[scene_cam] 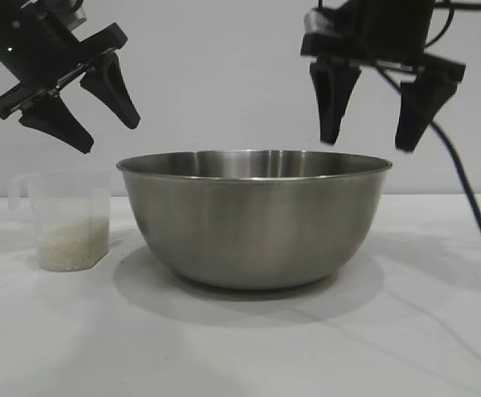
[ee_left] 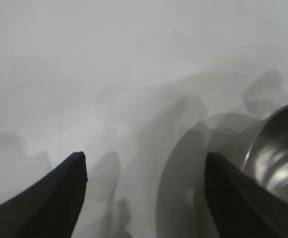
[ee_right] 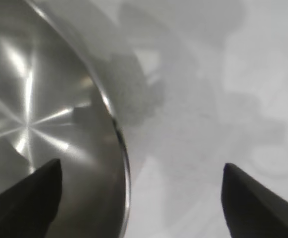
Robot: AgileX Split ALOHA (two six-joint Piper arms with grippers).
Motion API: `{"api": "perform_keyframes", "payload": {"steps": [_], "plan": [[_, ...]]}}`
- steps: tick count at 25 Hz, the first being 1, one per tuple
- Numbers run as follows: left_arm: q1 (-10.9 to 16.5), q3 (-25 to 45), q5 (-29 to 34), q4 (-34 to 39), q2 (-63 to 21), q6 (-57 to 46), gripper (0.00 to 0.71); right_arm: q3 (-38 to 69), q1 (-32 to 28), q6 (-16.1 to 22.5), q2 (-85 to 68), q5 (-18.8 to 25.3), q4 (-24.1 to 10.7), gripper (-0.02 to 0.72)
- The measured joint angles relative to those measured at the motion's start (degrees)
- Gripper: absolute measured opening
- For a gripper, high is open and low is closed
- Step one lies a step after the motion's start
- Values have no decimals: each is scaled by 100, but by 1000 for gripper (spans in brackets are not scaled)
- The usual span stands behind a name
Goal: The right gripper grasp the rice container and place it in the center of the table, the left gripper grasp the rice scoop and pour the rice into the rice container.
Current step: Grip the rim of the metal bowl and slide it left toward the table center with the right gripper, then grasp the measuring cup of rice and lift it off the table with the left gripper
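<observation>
**Bowl set down, scoop waiting**

The right claw (scene_cam: 371, 112) hangs above the far right part of the rice container's rim, fingers spread wide and pointing almost straight down, holding nothing. The left claw (scene_cam: 87, 106) hovers tilted above the rice scoop (scene_cam: 68, 219), also spread and empty.

Below them the rice container (scene_cam: 254, 217) sits flat on the white desk (scene_cam: 422, 331), about midway between the two arms, so its placing looks done to me. The scoop stands upright just beside the bowl's left side, apart from it, with the rice (scene_cam: 73, 245) filling its lower part. Its loop handle sticks out at the rim, away from the bowl.

The scoop looks light, thin-walled and a little slick; a hard squeeze could flex it, and a low hold could let it tip. I would take it across the upper wall or the handle, though from the left wrist view the scoop is not visible, so the alignment is hard to judge. The steel bowl looks stiff and smooth, likely to slide if nudged.
</observation>
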Motion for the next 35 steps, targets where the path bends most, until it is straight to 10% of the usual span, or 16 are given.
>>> {"api": "perform_keyframes", "payload": {"steps": [13,25,35], "plan": [[0,0,12,0,0,8,471,-323,-1598,25,-322,337,-157,588],[0,0,12,0,0,8,471,-118,-1678,25,-2584,420,13,588],[0,0,24,0,0,8,471,2141,-1678,25,-5041,487,-6,588]]}}
